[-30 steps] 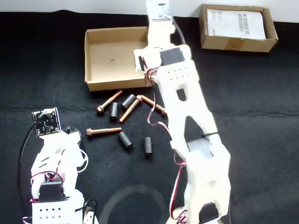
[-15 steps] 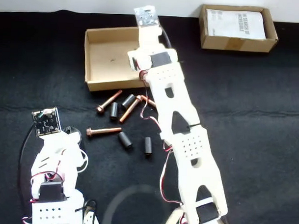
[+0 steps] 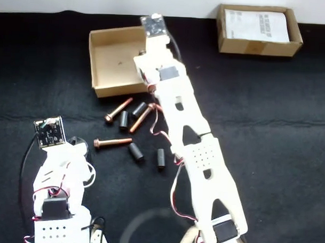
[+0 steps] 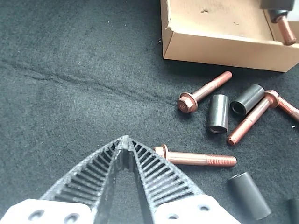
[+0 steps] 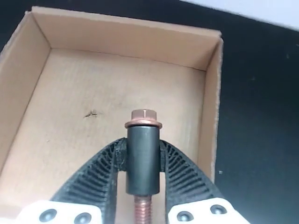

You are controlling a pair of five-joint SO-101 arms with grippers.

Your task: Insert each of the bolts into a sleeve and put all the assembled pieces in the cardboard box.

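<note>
The cloth point(image 3: 279, 136) lies bare across the right side and far left of the high view, so swinging room is not my worry. The box point(image 3: 118, 91), upper left of centre there, is. Its walls are low and thin and it looks light. My right arm point(image 3: 203, 165) stretches up the middle of the frame with its wrist above the box's right wall, so I judge that a careless descent could catch that wall and push the box askew. The second box point(image 3: 256, 47), upper right, stands well apart. My right gripper point(image 5: 143, 144) is clamped on a sleeve point(image 5: 142, 163) with a bolt point(image 5: 143, 119) through it, hanging over the box floor, nearer the wall at the right of the right wrist view. Only the sleeve is pinched and the bolt just sits inside it. A tilt or a drop from height could, I think, let the bolt slide out or bounce the piece over the wall. Pulling back low is the other risk: my arm and its wires point(image 3: 163, 133) pass right over the loose bolts point(image 3: 118, 109) and sleeves point(image 3: 135, 151) just below the box, and could sweep them about. My left gripper point(image 4: 125, 139) is closed on nothing, low left in the high view, tips near the head of one lying bolt.
</note>
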